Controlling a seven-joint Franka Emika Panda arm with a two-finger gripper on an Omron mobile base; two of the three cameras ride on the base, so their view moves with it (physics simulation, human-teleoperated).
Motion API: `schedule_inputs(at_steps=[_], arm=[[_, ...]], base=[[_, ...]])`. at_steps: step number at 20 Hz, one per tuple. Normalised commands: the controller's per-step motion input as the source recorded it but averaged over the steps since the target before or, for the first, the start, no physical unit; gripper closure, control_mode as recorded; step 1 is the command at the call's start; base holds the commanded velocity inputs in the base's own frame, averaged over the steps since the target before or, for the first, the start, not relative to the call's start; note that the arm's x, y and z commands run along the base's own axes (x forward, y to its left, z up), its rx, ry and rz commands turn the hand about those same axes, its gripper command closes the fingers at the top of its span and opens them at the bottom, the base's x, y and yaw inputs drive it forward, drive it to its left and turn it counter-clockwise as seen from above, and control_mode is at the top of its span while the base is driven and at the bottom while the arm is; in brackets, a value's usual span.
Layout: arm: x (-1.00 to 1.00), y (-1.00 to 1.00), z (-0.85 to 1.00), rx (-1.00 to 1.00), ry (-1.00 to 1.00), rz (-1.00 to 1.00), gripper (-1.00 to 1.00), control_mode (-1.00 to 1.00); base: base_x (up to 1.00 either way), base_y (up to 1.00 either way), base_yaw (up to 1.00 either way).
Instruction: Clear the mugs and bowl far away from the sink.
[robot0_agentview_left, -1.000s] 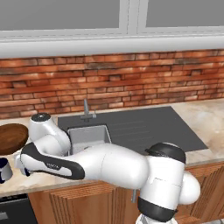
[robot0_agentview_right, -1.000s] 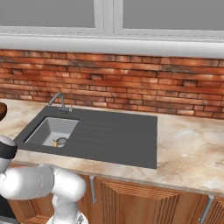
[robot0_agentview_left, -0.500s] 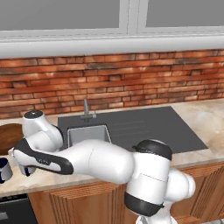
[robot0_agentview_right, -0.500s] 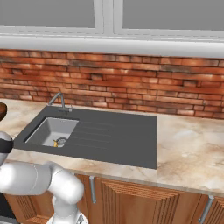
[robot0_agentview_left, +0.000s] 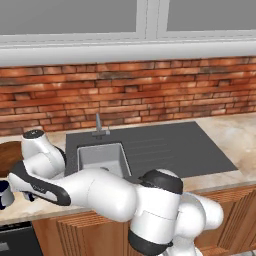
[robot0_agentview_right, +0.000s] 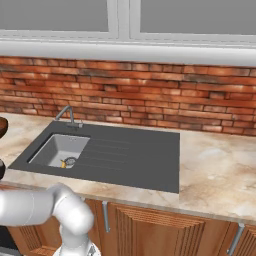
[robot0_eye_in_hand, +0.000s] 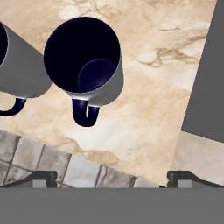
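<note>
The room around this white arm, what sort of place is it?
A kitchen, it seems: a sink with a faucet set in a marble-look counter, wooden cabinets below, a brick wall behind, and two mugs by the sink.

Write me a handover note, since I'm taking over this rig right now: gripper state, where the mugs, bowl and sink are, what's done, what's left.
Gripper: open, empty, hovering over the mugs.
Near mug: upright on the counter, handle toward the counter edge. Second mug close beside it, partly cut off by the frame.
Bowl: on the counter left of the sink, partly behind the arm.
Done: nothing gripped or visibly moved away yet.
Left: both mugs and the bowl; the near mug looks the likeliest first pick.
</note>
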Motion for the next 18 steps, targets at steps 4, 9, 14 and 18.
schedule_inputs(at_steps=[4,9,14,18], arm=[[0.07,0.00,-0.20,0.00,0.00,0.01,-1.00,-1.00],[0.11,0.00,-0.30,0.00,0.00,0.02,-1.00,-1.00],[0.24,0.16,-0.32,0.00,0.00,0.06,-1.00,-1.00],[0.33,0.21,-0.25,0.00,0.00,0.08,-1.00,-1.00]], base=[[0.00,0.00,0.00],[0.00,0.00,0.00],[0.00,0.00,0.00],[0.00,0.00,0.00]])
